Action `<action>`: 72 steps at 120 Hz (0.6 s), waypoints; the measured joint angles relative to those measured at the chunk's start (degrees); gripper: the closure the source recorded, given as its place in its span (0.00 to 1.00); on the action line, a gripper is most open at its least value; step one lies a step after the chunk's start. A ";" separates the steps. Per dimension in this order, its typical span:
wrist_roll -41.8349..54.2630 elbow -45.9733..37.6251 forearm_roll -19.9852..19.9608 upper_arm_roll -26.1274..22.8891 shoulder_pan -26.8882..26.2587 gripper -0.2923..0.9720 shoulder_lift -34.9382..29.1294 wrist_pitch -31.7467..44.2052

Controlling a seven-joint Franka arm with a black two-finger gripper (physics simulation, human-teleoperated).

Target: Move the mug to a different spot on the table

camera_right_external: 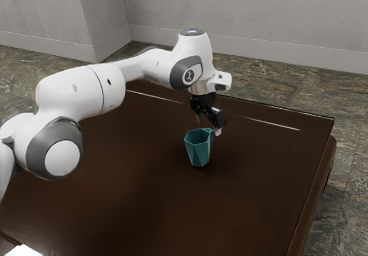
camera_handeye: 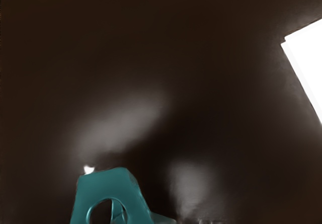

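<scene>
A teal faceted mug (camera_right_external: 199,148) stands upright on the dark brown table (camera_right_external: 144,210), near its middle. My black gripper (camera_right_external: 214,127) hangs just above the mug's rim on the exterior view's right side, over the handle. Its fingers stand apart and one fingertip (camera_right_external: 218,132) reaches down beside the rim without gripping anything. In the wrist view the mug's handle (camera_handeye: 108,201), with its hole, lies right under the hand.
The table's far edge (camera_right_external: 276,113) and the edge on the exterior view's right (camera_right_external: 319,175) drop to a stone floor. A bright white patch (camera_handeye: 307,63) shows at the right of the wrist view. Bare table top surrounds the mug.
</scene>
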 joint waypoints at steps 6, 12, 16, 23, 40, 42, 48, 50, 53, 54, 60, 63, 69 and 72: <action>0.40 0.11 0.40 -0.03 -0.09 0.24 0.24 -0.02; 0.76 0.16 0.70 -0.05 -0.08 0.24 0.51 -0.01; 0.99 0.23 0.85 -0.02 -0.04 0.24 0.66 0.02; 1.35 0.54 1.03 0.01 0.06 0.24 0.92 0.08; 2.10 0.89 1.19 -0.11 0.01 0.24 1.48 0.51; 2.18 1.09 1.20 -0.12 0.01 0.24 1.70 0.56; 2.39 1.59 1.22 -0.14 0.02 0.24 2.32 0.69; 2.46 1.70 1.22 -0.14 0.02 0.24 2.48 0.73; 2.56 1.81 1.23 -0.14 0.02 0.24 2.68 0.79; 2.59 1.83 1.23 -0.14 0.02 0.24 2.73 0.81; 2.77 1.95 1.24 -0.15 0.02 0.24 3.07 0.89; 2.86 1.98 1.24 -0.12 0.02 0.24 3.23 0.94; 3.02 2.02 1.25 -0.08 0.02 0.24 3.50 1.00; 3.09 2.02 1.25 -0.07 0.04 0.24 3.62 1.03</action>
